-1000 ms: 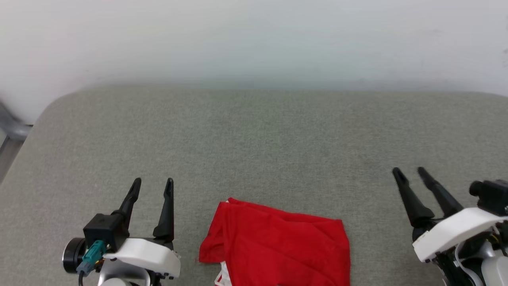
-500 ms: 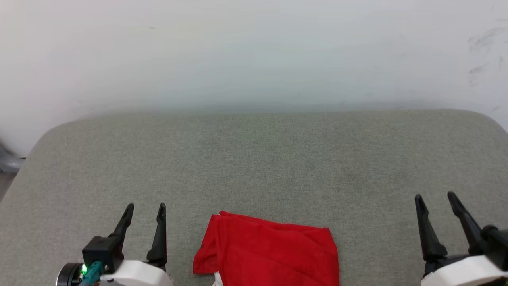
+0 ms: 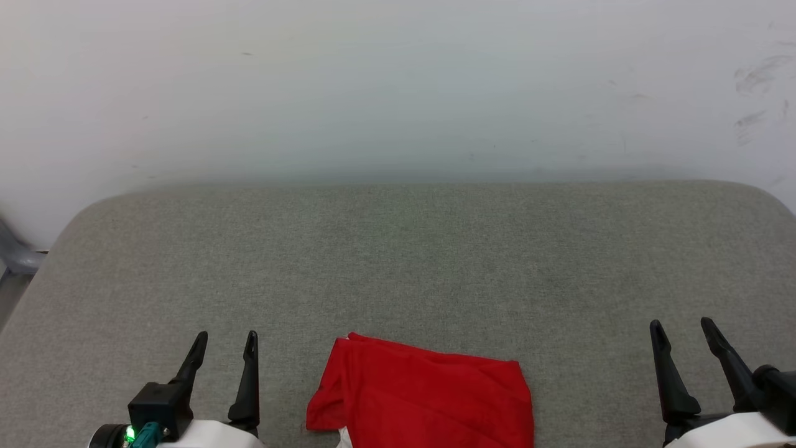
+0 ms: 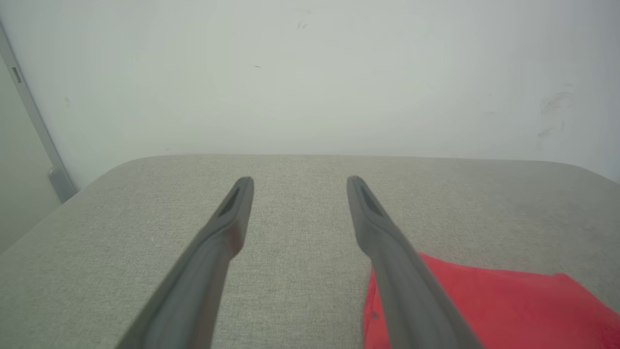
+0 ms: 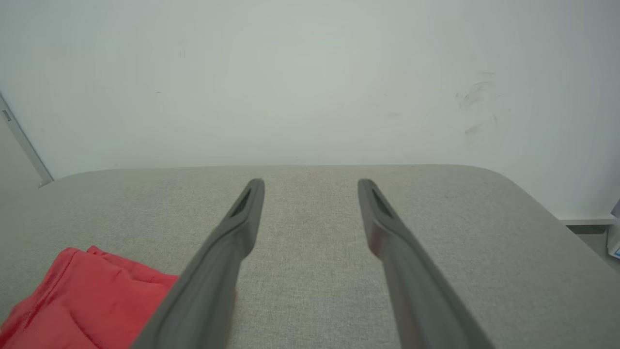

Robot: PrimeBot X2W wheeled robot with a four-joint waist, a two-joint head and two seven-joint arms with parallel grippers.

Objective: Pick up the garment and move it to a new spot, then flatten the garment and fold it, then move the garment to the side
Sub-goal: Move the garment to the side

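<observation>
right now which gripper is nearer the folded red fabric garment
Left. The left gripper sits close beside the left edge of the red garment; the right gripper is farther off to its right.

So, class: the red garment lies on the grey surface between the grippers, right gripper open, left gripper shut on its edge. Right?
No: the left gripper is open too, beside the garment and holding nothing, as the head view shows.

the garment (image 3: 429, 398) — its near part — runs off the bottom edge.
</observation>
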